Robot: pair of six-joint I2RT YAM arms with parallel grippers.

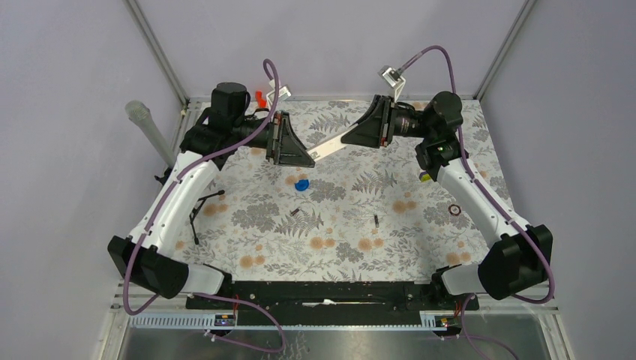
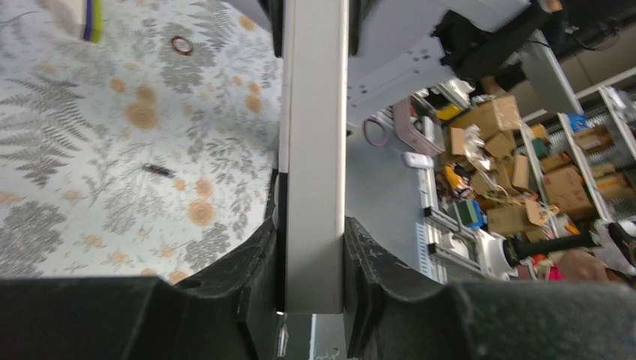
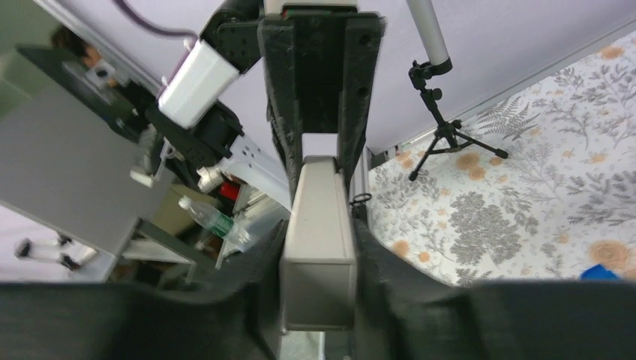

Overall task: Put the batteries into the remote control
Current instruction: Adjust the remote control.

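We see both arms reaching toward the far edge of the floral surface (image 1: 337,251), their tips facing each other. The remote control (image 1: 330,148) hangs between them as a slanted white bar, lifted off the surface near the middle of the far edge.

The left end effector (image 1: 308,158) is closed on one end of the remote control. In its wrist view the black fingers (image 2: 255,259) press against both long sides of the bar (image 2: 315,150), with no gap showing.

The right end effector (image 1: 346,140) takes the opposite end. In its own wrist view the fingers (image 3: 367,255) sit tight against both sides of the remote control (image 3: 321,225), so we read it as gripping too. The squared end of the bar faces that camera.

Two batteries lie loose on the surface, well apart from each other and from the remote control. One battery (image 1: 375,220) is near the centre, and the other battery (image 1: 295,211) lies to its left.

A blue blob (image 1: 301,184) sits between the second battery and the left end effector. A small dark ring (image 1: 454,209) rests near the right edge, beside the right arm. A little black tripod (image 1: 199,217) stands near the left edge.
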